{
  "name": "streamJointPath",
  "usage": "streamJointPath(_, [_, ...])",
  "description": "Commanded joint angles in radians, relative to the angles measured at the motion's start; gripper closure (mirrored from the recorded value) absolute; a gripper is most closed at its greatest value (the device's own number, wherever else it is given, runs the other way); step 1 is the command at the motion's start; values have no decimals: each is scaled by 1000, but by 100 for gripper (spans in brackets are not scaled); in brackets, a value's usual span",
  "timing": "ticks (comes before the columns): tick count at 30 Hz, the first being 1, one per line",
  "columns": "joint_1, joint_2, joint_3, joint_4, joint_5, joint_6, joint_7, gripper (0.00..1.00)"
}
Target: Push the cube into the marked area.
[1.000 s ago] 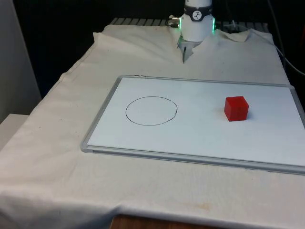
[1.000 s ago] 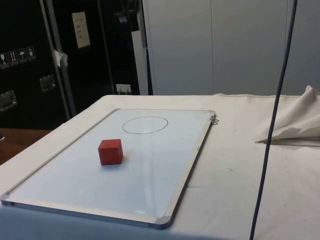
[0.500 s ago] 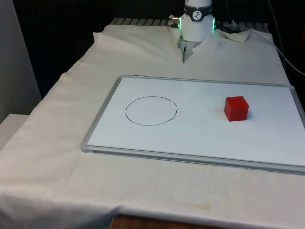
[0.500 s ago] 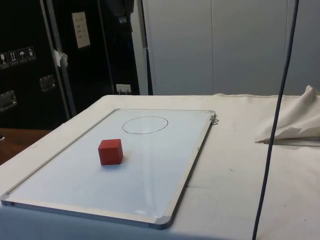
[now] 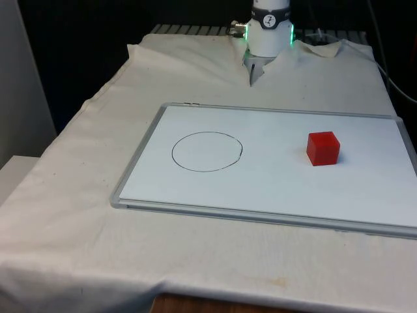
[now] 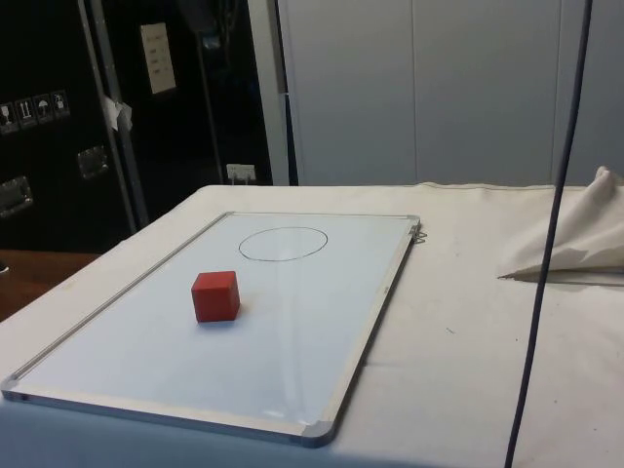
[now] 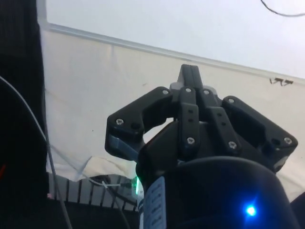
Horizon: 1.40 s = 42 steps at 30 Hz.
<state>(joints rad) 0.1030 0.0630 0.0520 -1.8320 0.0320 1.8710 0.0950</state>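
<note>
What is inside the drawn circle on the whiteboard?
Only bare white board surface lies inside the circle. The red cube sits apart from it on the whiteboard. Nothing covers the circle.

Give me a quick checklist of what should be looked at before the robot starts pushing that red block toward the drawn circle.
1. Red cube sits flat on the whiteboard: ok.
2. Cube is outside the drawn circle, so the push is not yet done: ok.
3. Board surface between cube and circle is bare: ok.
4. Gripper fingers pressed together, ready for pushing: ok.
5. Gripper is high above the whiteboard, not beside the cube: not ok.
6. Gripper height above the table: too high for pushing, not ok.
</note>
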Motion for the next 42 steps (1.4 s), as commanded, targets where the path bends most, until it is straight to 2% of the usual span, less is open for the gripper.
streamJointPath(1, [5, 6, 6, -1, -2, 17, 15, 100])
streamJointPath(3, [6, 11, 19, -3, -2, 31, 26, 100])
streamJointPath(4, [0, 8, 19, -3, 0, 20, 17, 100])
streamJointPath(5, [6, 14, 25, -4, -2, 36, 31, 100])
streamJointPath(6, [6, 21, 38, -5, -2, 49, 42, 100])
streamJointPath(11, [7, 44, 67, -6, -3, 78, 66, 100])
streamJointPath(12, [2, 48, 74, -4, 0, 75, 63, 100])
streamJointPath(14, [8, 61, 84, -5, -5, 96, 82, 100])
streamJointPath(21, [10, 108, 122, 2, -11, 141, 117, 100])
streamJointPath(22, [4, 106, 126, -2, -3, 140, 108, 100])
streamJointPath(23, [11, 120, 132, 4, -12, 152, 126, 100])
streamJointPath(28, [14, 162, 163, 10, -17, 194, 154, 100])
streamJointPath(29, [14, 169, 168, 11, -17, 202, 158, 100])
streamJointPath(30, [7, 159, 169, 5, -11, 196, 146, 100])
streamJointPath(31, [14, 176, 173, 13, -19, 208, 162, 100])
streamJointPath(39, [21, 251, 216, 42, -43, 259, 209, 100])
streamJointPath(40, [14, 245, 220, 38, -37, 256, 200, 100])
streamJointPath(41, [22, 261, 220, 46, -46, 265, 214, 100])
streamJointPath(42, [22, 270, 224, 49, -48, 270, 218, 100])
